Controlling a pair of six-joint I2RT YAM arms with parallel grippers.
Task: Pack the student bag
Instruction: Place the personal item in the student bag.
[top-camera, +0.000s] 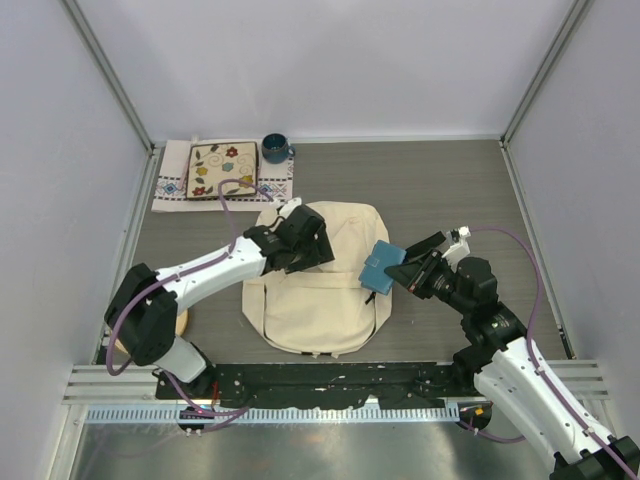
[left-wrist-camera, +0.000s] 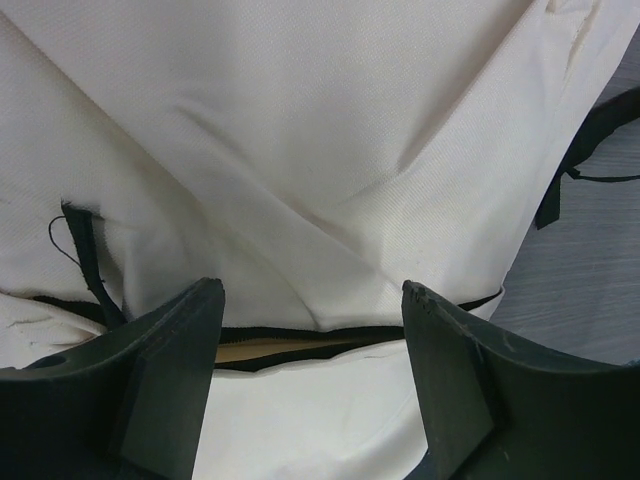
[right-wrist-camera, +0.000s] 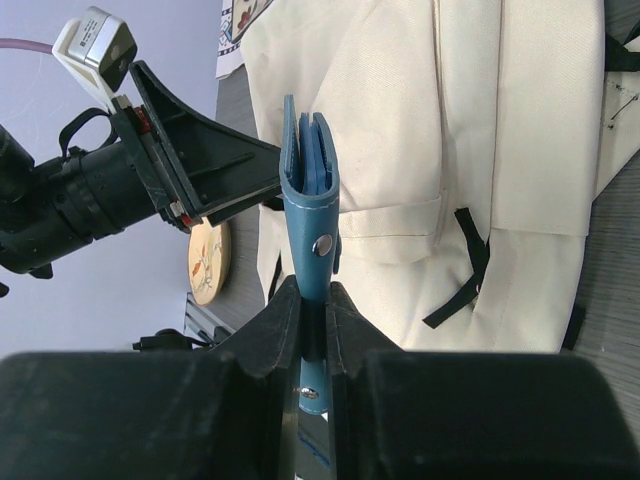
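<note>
**Grey table: tight fit ahead**

Cream soft fabric backpack lies flat under L gripper, jaws apart above black zip slit; R gripper clamps blue leather snap-stud wallet, backpack just ahead of it; risk: slit looks narrow, wallet may snag on fabric & slip.
</note>
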